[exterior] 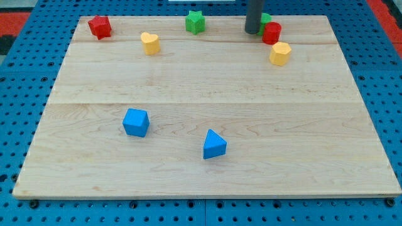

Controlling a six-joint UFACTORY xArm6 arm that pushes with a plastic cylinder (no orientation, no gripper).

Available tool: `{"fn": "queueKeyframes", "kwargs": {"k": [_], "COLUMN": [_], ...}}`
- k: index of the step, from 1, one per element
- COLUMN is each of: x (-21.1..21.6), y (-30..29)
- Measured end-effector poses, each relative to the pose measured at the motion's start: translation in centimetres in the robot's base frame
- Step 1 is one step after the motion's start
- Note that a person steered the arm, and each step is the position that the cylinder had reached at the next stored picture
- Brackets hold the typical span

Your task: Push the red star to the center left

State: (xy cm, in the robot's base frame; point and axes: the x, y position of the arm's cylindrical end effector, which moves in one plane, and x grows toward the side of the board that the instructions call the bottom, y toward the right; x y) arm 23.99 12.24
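Red star (99, 26) sits at desk (201, 94) top-left corner; tip (252, 31) far off at view's top right, near red cylinder (271, 32); end effector bare rod, grips nothing; best circle above star, push toward view's bottom, avoiding yellow heart (150, 43).

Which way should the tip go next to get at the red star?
Probably slide my tip toward the view's left along the top edge. It sits at the top right beside the red cylinder, while the red star lies in the top-left corner, needing a push toward the view's bottom.
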Motion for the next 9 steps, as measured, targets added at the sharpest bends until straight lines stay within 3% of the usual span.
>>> {"fn": "queueKeyframes", "kwargs": {"k": [2, 4, 5, 6, 8, 9], "x": [0.2, 8.1, 13.2, 14.5, 4.3, 2.5], "y": [0.1, -1.2, -6.3, 1.9, 13.9, 17.8]}}
